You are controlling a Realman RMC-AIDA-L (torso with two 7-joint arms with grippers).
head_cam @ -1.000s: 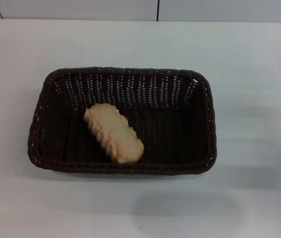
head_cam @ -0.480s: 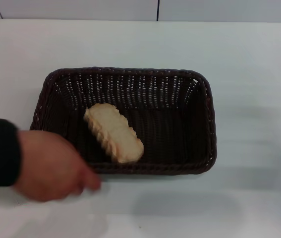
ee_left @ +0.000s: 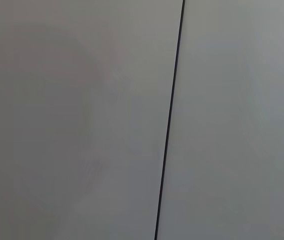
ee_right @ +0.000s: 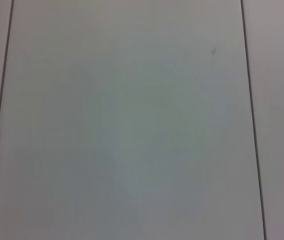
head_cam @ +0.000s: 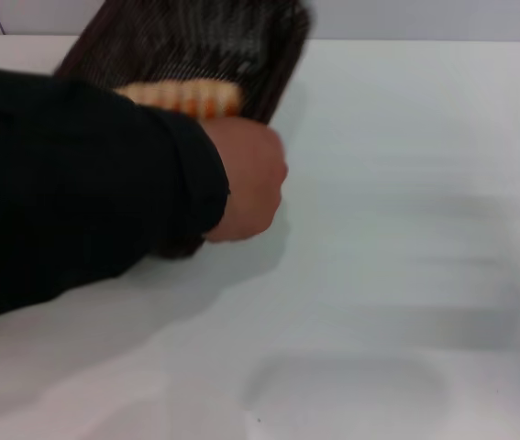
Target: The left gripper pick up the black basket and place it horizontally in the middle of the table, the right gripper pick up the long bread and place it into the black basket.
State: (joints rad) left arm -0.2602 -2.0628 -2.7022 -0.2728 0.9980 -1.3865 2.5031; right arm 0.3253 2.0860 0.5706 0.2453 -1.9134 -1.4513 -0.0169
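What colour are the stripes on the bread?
Orange-red stripes on tan, on the small oblong long bread; head view shows it best.

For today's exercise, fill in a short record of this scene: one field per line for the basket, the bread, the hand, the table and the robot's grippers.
black basket: tipped up at the table's far left, partly hidden behind the sleeve
long bread: against the basket, orange-striped side showing
hand: bare human hand in a black sleeve, at the basket
table: white
left gripper: not in view
right gripper: not in view

We observe a bare hand [head_cam: 246, 179] in a black sleeve [head_cam: 76, 188] gripping the tilted black basket [head_cam: 195, 46] above the table [head_cam: 406, 229]; the long bread [head_cam: 182, 96] shows against it.
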